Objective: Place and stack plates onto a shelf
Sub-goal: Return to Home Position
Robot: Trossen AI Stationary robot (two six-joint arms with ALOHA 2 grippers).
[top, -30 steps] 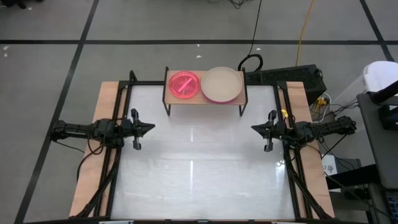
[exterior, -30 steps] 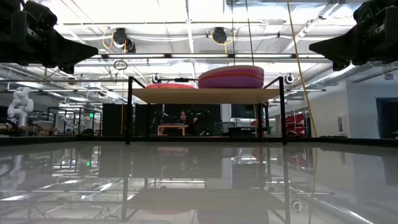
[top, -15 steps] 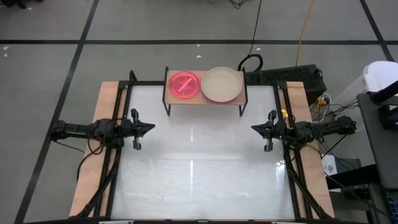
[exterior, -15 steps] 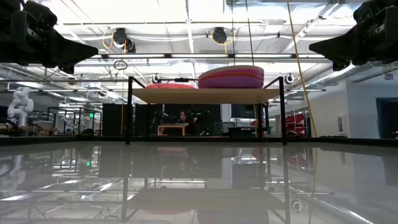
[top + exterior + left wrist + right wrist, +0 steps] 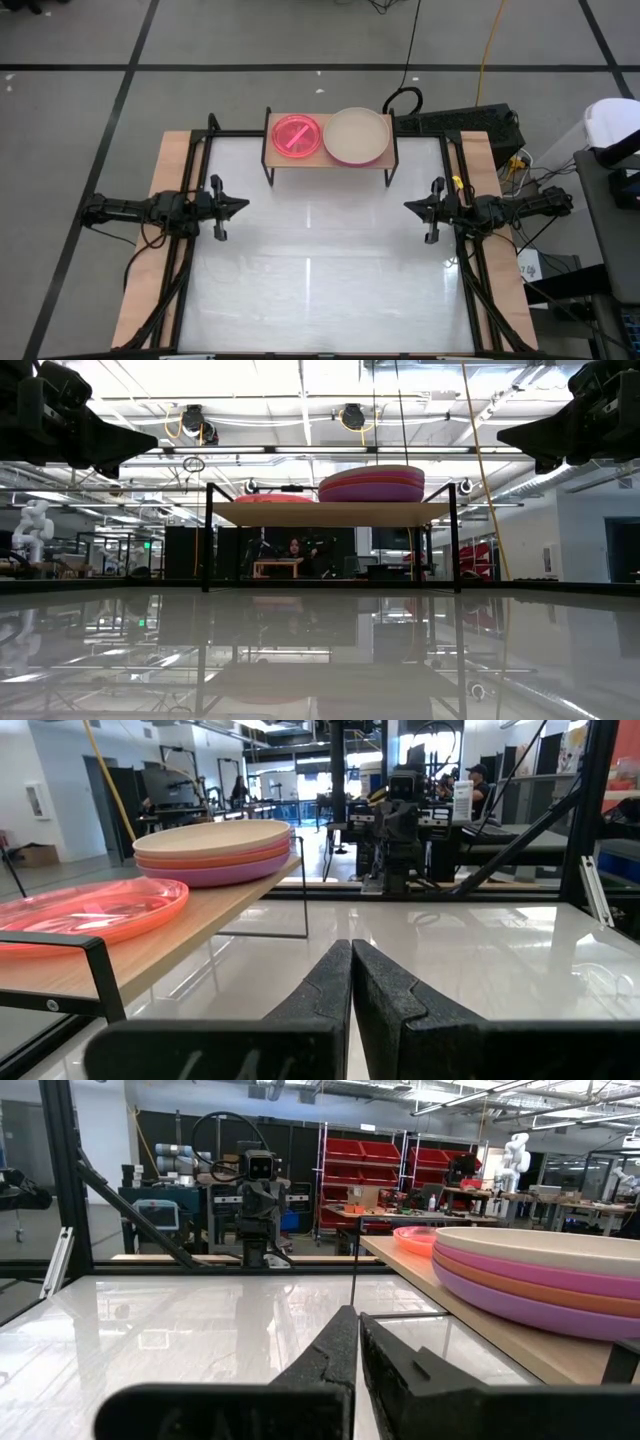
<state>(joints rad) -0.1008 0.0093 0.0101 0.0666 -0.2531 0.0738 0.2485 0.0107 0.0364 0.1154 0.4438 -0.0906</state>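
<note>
High view: a small rectangular light-wood shelf on thin black metal legs (image 5: pixel 326 158) stands at the far edge of the glossy white bench (image 5: pixel 320 290). A small round translucent pink plastic plate (image 5: pixel 296 135) lies on the shelf's left half; whether others lie beneath it cannot be told. A stack of larger round plastic plates (image 5: pixel 357 136) sits on the right half, just beside the pink one. Right wrist view shows a beige plate (image 5: pixel 560 1243) on top and a purple plate (image 5: pixel 520 1312) at the bottom, with pink-orange rims between. The left gripper (image 5: pixel 243 206) hangs at the bench's left edge. The right gripper (image 5: pixel 407 207) hangs at the right edge. Both are well apart from the shelf and point toward each other. Both wrist views show the jaws clenched together, grasping nothing.
</note>
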